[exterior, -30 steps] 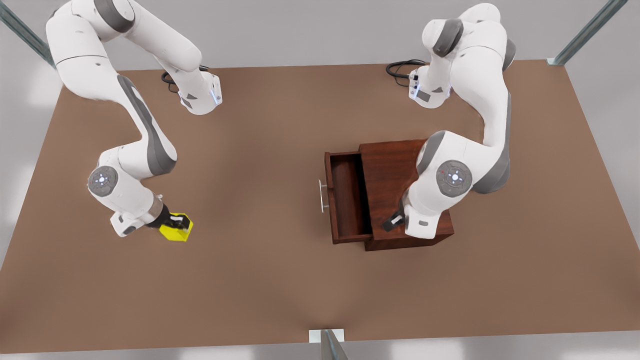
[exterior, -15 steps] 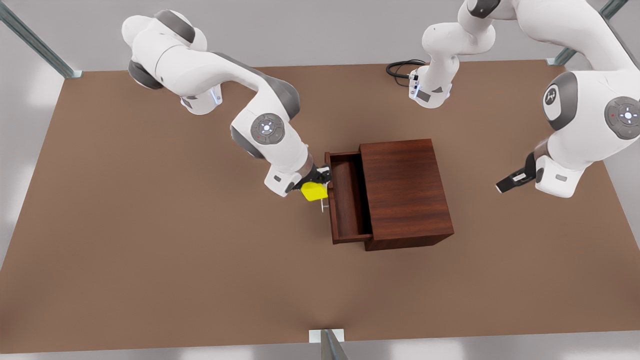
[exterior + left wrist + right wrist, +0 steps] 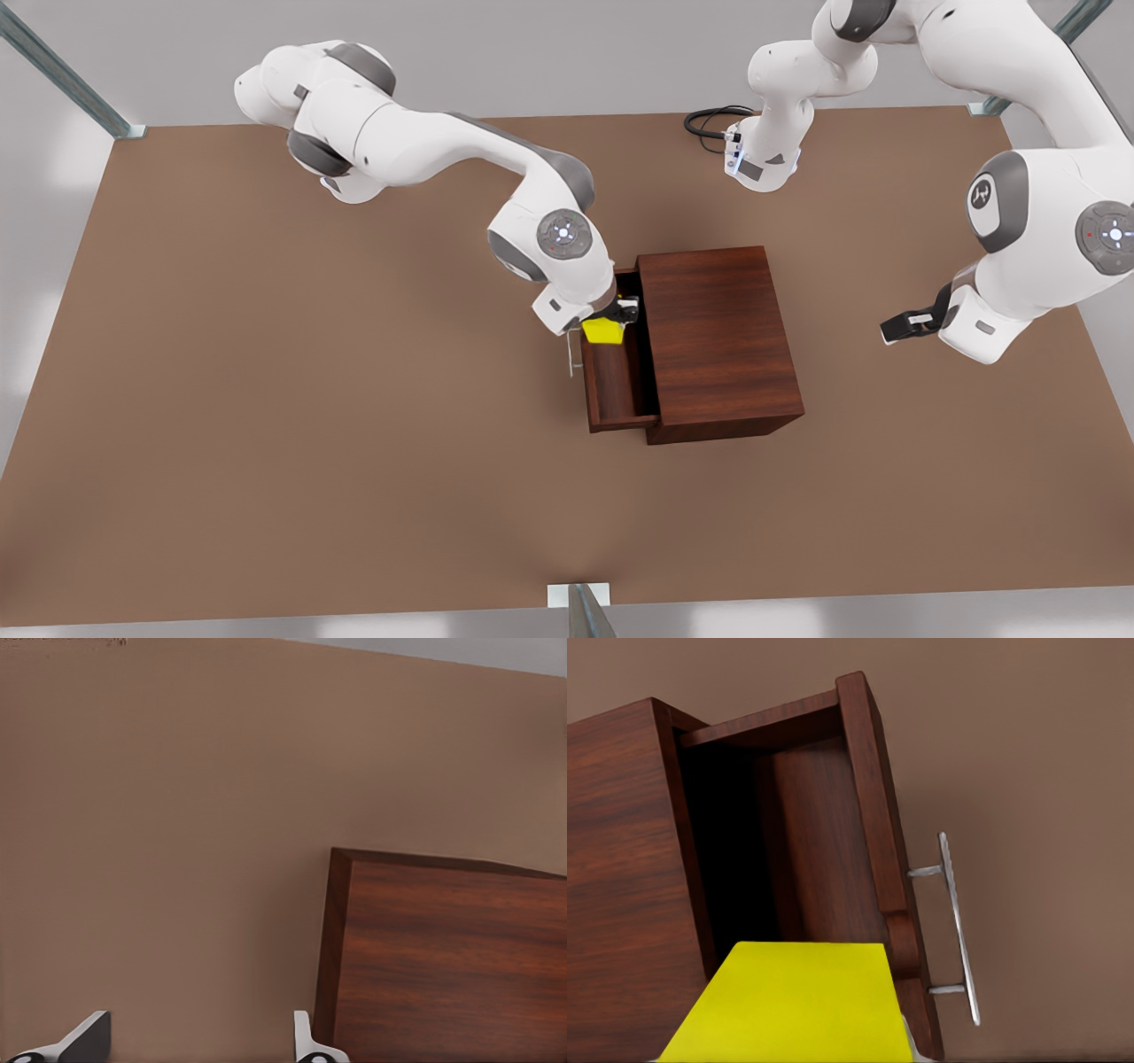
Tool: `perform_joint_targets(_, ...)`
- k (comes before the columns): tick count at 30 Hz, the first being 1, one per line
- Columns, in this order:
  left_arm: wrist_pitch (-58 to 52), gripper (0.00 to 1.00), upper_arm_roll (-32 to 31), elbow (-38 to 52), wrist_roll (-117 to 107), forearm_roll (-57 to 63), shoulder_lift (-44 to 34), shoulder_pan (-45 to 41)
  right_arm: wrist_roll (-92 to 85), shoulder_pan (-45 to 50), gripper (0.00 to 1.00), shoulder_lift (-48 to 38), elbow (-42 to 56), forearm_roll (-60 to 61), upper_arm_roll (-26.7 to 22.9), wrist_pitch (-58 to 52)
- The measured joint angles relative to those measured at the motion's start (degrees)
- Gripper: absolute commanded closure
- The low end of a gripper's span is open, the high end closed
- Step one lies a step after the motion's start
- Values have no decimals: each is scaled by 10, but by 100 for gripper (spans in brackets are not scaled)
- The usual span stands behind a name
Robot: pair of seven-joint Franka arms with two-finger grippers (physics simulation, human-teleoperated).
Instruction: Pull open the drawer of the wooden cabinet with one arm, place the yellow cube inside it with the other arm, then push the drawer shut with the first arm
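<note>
The wooden cabinet (image 3: 718, 337) stands mid-table with its drawer (image 3: 620, 390) pulled out toward the front view's left, silver handle (image 3: 571, 354) on its front. My right gripper (image 3: 613, 321) is shut on the yellow cube (image 3: 604, 330), held over the far end of the open drawer. In the right wrist view the cube (image 3: 788, 1001) hangs above the drawer (image 3: 824, 842), between the cabinet (image 3: 620, 877) and the handle (image 3: 957, 921). My left gripper (image 3: 899, 326) waits open, off to the front view's right of the cabinet. Its fingertips (image 3: 89, 1036) stand wide apart beside the cabinet (image 3: 443, 957).
Both arm bases sit at the table's far edge, with a black cable (image 3: 709, 120) coiled by the one on the front view's right. Metal frame posts stand at the far corners, and a bracket (image 3: 580, 595) at the near edge. Brown tabletop (image 3: 310, 425) spreads around the cabinet.
My right gripper has carried the yellow cube from the table on the front view's left to over the open drawer. My left gripper left the cabinet and now holds nearly still.
</note>
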Motion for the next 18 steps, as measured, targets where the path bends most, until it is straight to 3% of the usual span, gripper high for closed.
perform_joint_targets(3, 1, 0, 0, 0, 18, 0, 3, 0, 21, 12, 56, 17, 0, -1, -1, 2)
perform_joint_targets(6, 2, 0, 0, 0, 32, 0, 4, 1, 40, 17, 49, 33, -2, -3, -2, 4)
perform_joint_targets(7, 2, 0, 0, 0, 37, 0, 5, 2, 45, 18, 17, 36, -2, -4, -2, 5)
perform_joint_targets(8, 2, 0, 0, 0, 41, 0, 6, 3, 51, 19, 0, 38, -3, -6, -2, 5)
perform_joint_targets(13, 2, 0, 0, 0, 59, 1, 7, 4, 71, -6, 0, 15, -5, -23, 4, 0)
perform_joint_targets(15, 3, 0, 0, 1, 65, 1, 7, 3, 62, -95, 0, -69, -6, -24, 13, -28)
perform_joint_targets(18, 3, 0, 0, 3, 73, 2, 8, 1, 19, -304, 0, -194, -10, -24, 65, -107)
